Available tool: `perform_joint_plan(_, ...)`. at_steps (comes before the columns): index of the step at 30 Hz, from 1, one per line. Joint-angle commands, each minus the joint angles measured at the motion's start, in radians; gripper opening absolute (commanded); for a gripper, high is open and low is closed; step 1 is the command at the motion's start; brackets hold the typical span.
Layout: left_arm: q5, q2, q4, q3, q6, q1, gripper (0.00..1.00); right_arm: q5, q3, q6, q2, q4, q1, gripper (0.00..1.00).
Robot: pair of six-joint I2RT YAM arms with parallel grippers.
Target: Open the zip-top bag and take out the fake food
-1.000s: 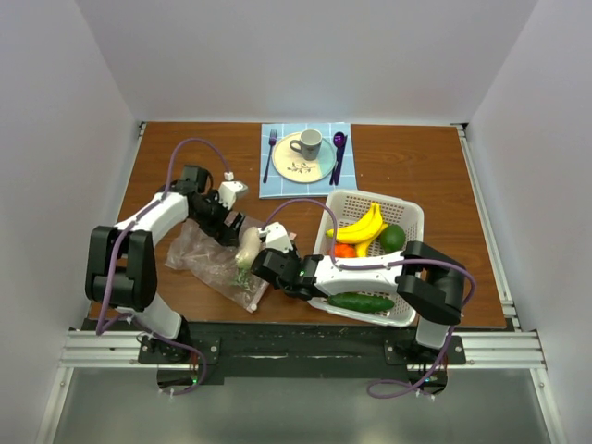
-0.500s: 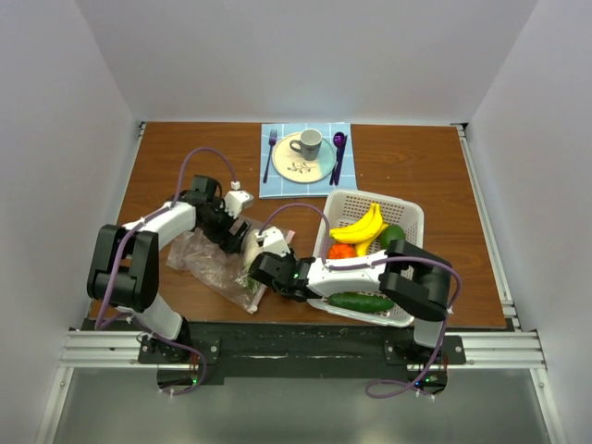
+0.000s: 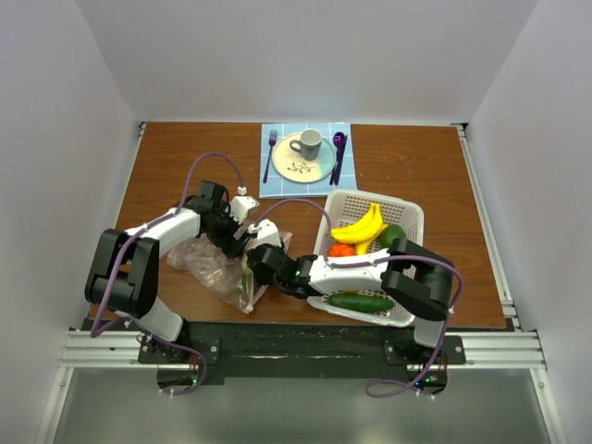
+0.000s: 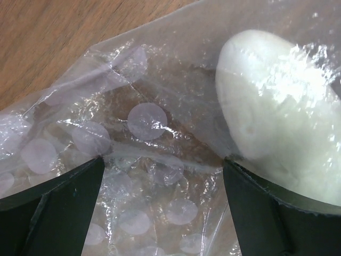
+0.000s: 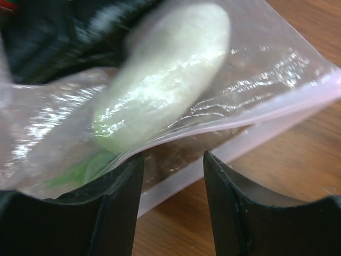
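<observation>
The zip-top bag (image 3: 205, 265) lies crumpled on the table left of centre, its pinkish zip strip (image 5: 266, 114) facing the right gripper. A pale whitish fake food piece (image 4: 277, 106) with a green end lies inside it and also shows in the right wrist view (image 5: 165, 80). My left gripper (image 3: 238, 240) is open, its jaws spread over the bag film (image 4: 160, 176) beside the whitish piece. My right gripper (image 3: 255, 268) is open at the bag's mouth, with the lower lip between its fingers (image 5: 240, 213). Other fake food, a banana (image 3: 363, 225), an orange-red piece (image 3: 344, 250), a green round one (image 3: 393, 237) and a cucumber (image 3: 361, 302), lies in the basket.
The white perforated basket (image 3: 407, 215) stands right of the bag, with the right arm lying along its near side. A blue mat with a plate (image 3: 314, 168), a cup (image 3: 309, 142), a fork and a purple spoon sits at the back centre.
My left gripper has come down slightly, onto the bag by the whitish piece. My right gripper has moved left up to the bag's mouth, and the two now nearly meet.
</observation>
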Motion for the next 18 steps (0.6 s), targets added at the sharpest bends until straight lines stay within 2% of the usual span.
perform_joint_plan(1,-0.008,0.004,-0.038,-0.027,-0.011,-0.005,1.00,-0.090,-0.006,0.008,-0.058,0.145,-0.019,0.55)
perform_joint_plan(7,-0.015,0.002,-0.041,-0.047,-0.003,-0.006,1.00,-0.147,0.002,0.037,-0.064,0.211,-0.045,0.58)
perform_joint_plan(14,0.029,-0.019,-0.112,-0.016,0.001,-0.019,1.00,-0.031,0.080,0.023,0.016,0.104,-0.059,0.63)
perform_joint_plan(18,0.058,-0.025,-0.139,-0.010,0.014,-0.025,1.00,0.000,0.109,0.022,0.043,0.099,-0.064,0.68)
